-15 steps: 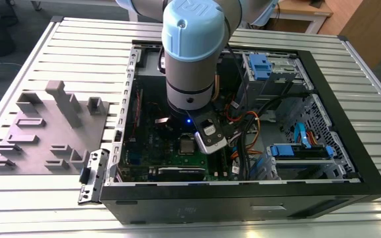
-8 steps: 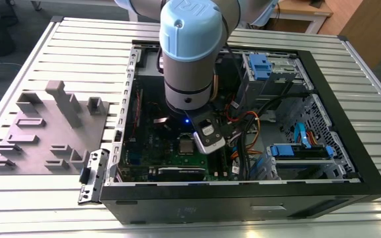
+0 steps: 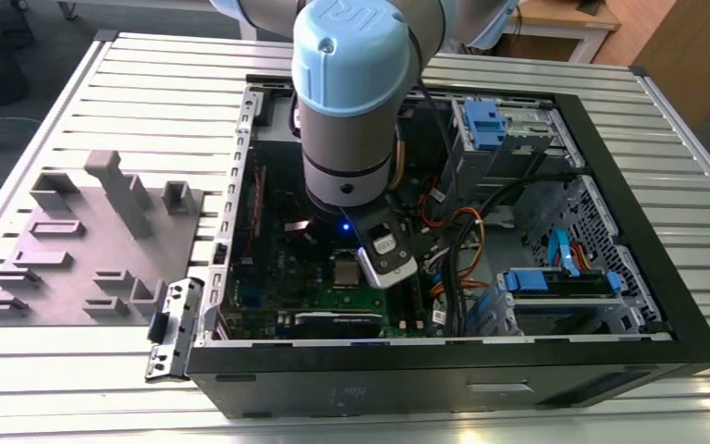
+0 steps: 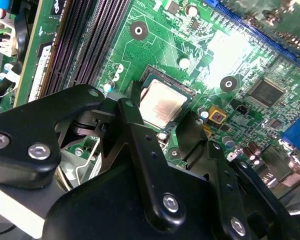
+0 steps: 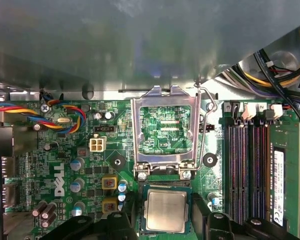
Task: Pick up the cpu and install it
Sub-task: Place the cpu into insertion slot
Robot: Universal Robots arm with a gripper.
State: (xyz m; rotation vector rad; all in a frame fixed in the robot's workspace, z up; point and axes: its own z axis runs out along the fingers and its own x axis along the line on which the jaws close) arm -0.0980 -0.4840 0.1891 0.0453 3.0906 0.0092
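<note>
Where the exterior view looks down into the open computer case [image 3: 454, 379], the arm [image 3: 348, 102] stands over the green motherboard [image 3: 284, 266]. The cpu [image 3: 347, 271] lies flat on the board, towards the case's near wall. In the second wrist view the gripper [image 4: 160, 117] has its jaws apart, a finger [image 4: 140, 140] on either side of the chip; whether they touch it I cannot tell. In the first wrist view the cpu [image 5: 165, 211] sits slightly askew over its socket, and the socket frame [image 5: 165, 95] is hinged open beside it with the lever [image 5: 205, 135] unlatched. Neither seating nor clamping looks done yet.
</note>
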